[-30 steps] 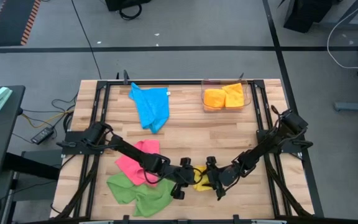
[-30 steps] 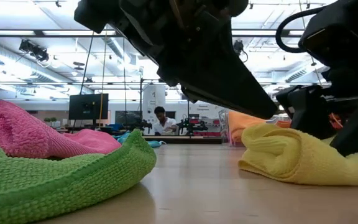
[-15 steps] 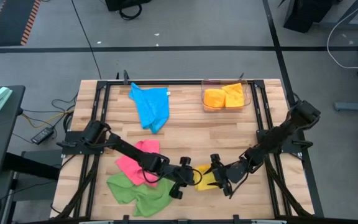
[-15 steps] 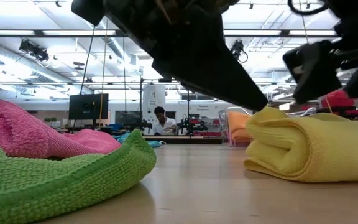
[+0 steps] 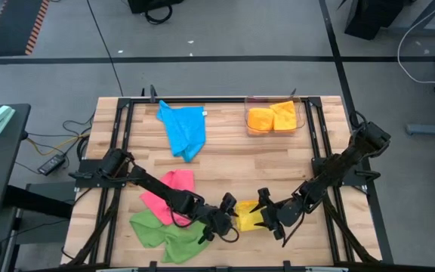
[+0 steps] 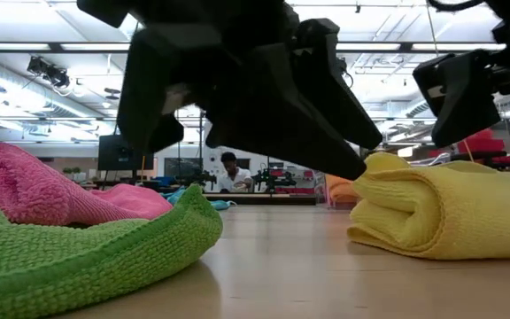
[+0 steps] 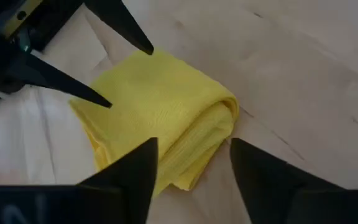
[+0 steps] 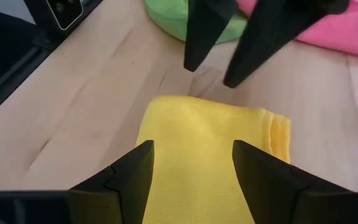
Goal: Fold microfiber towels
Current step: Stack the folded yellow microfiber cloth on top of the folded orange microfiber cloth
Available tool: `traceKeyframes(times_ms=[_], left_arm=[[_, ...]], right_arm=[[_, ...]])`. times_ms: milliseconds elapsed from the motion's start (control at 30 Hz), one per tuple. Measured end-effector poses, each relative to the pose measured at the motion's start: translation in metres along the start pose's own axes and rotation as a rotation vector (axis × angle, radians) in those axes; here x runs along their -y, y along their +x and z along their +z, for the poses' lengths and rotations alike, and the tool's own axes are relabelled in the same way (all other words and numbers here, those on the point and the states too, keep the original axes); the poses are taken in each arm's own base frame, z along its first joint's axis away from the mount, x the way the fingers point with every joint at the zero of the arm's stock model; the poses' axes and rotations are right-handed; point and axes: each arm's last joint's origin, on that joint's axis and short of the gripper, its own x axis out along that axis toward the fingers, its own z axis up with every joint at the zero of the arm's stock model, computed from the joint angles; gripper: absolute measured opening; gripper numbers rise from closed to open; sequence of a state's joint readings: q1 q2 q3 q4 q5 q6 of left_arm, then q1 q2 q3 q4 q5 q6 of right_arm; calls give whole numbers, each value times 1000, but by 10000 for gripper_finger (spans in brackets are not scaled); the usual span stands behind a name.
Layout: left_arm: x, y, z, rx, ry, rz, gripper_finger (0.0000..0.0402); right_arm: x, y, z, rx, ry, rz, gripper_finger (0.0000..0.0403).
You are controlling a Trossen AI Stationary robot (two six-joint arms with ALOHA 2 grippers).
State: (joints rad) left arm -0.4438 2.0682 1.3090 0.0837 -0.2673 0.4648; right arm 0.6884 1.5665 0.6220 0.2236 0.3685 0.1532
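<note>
A yellow towel [image 5: 248,215], folded into a thick small packet, lies flat on the wooden table [image 5: 225,166] near its front edge. My left gripper [image 7: 194,168] is open at the packet's left end, one finger at that end, the other well to the left of it. Facing it from the right, my right gripper [image 8: 194,168] hangs open a little above the packet [image 8: 210,149]. To the left lie a crumpled pink towel [image 5: 168,196] and a green towel [image 5: 168,234]. My left gripper's one fingertip [image 6: 352,164] stands right at the upper fold of the yellow towel [image 6: 374,164]. I cannot tell whether it touches. The towel lies flat on the table.
A blue towel [image 5: 183,128] lies at the far middle. A clear bin [image 5: 274,102] at the far right holds folded orange towels [image 5: 272,117]. Black rails [image 5: 123,136] run along the table's left and right sides. Bare wood shows between the blue towel and the yellow one.
My left gripper has rolled about its own line and opened. My right gripper has risen off the towel and drawn back a little toward the table's right edge. The yellow towel stays folded on the table.
</note>
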Motion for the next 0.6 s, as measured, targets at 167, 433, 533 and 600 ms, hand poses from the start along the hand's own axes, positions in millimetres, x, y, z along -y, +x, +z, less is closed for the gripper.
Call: traceKeyframes(times_ms=[167,433,533,600], left_arm=[[-9,3,-5,-13,-26,14,242],[-8,17,-17,-7,7,-52,215],[2,20,-17,-24,126,-21,210],[8,22,-16,-38,223,17,212]], right_arm=[[-8,-1,4,13,-31,-22,227],[-12,-1,10,-13,-22,-22,227],[-12,-1,9,-18,-1,-31,227],[-12,-1,9,-22,18,-39,227]])
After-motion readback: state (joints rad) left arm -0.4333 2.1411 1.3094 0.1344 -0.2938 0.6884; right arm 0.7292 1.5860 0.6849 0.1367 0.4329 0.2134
